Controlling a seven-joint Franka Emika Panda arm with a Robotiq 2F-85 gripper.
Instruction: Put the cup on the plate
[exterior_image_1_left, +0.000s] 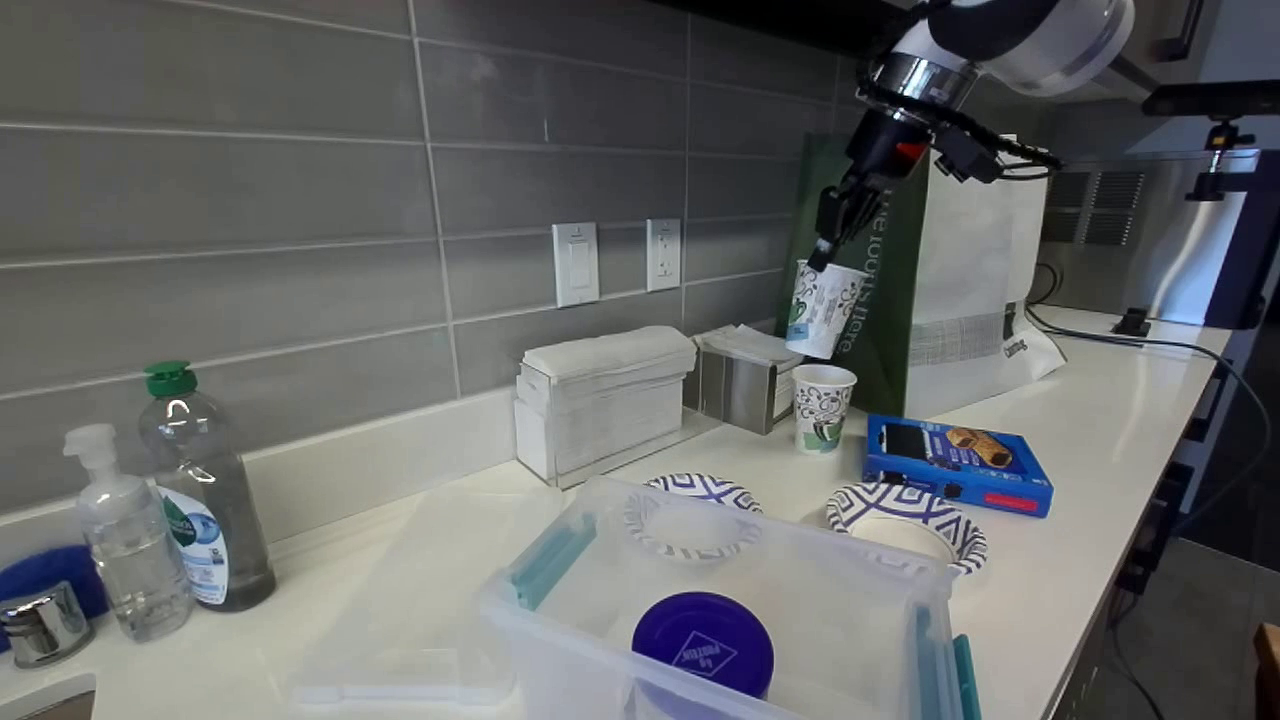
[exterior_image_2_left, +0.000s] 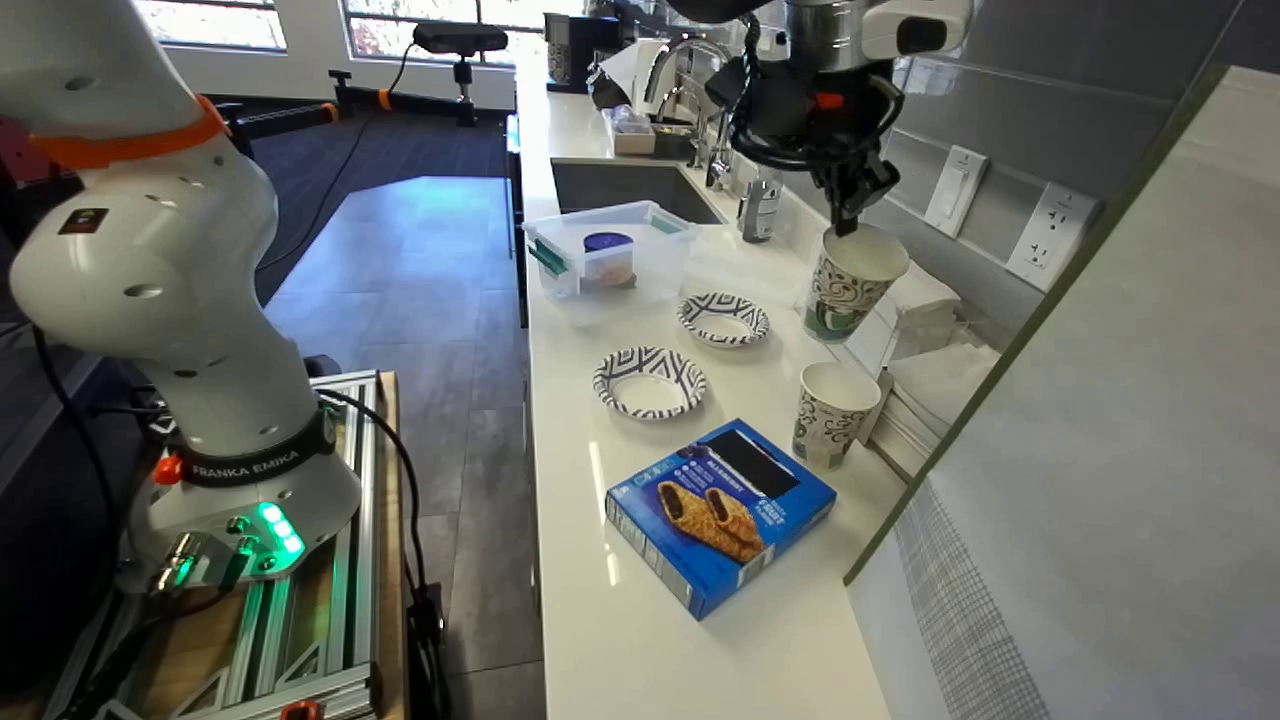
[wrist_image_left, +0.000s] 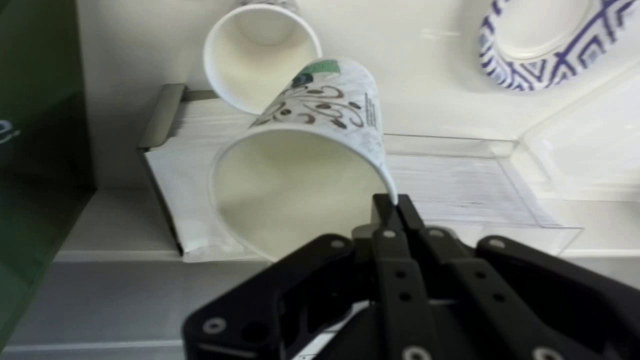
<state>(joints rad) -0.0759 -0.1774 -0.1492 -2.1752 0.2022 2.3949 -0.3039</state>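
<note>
The cup, a white paper cup with a printed side, hangs tilted in the air in both exterior views (exterior_image_1_left: 825, 310) (exterior_image_2_left: 852, 285) and the wrist view (wrist_image_left: 325, 97). My gripper (exterior_image_1_left: 822, 258) (exterior_image_2_left: 848, 215) (wrist_image_left: 395, 200) is shut on its rim, one finger inside the cup. Below, a similar paper cup (exterior_image_1_left: 822, 410) (exterior_image_2_left: 830, 420) (wrist_image_left: 262, 55) stands upright on the counter. Two shallow white plates with dark-blue rim patterns lie on the counter, one nearer the blue box (exterior_image_1_left: 905, 530) (exterior_image_2_left: 650, 395), one nearer the wall (exterior_image_1_left: 700, 490) (exterior_image_2_left: 723, 325); I cannot tell which is meant. The wrist view shows part of a plate (wrist_image_left: 545, 25).
A blue snack box (exterior_image_1_left: 955, 465) (exterior_image_2_left: 720, 510) lies beside the plates. A clear tub (exterior_image_1_left: 820, 590) (exterior_image_2_left: 655, 260) holds a blue-lidded jar (exterior_image_1_left: 705, 640). Napkin holders (exterior_image_1_left: 605, 405) (exterior_image_1_left: 750, 375) stand along the wall. A large paper bag (exterior_image_1_left: 970, 280) stands beside the standing cup.
</note>
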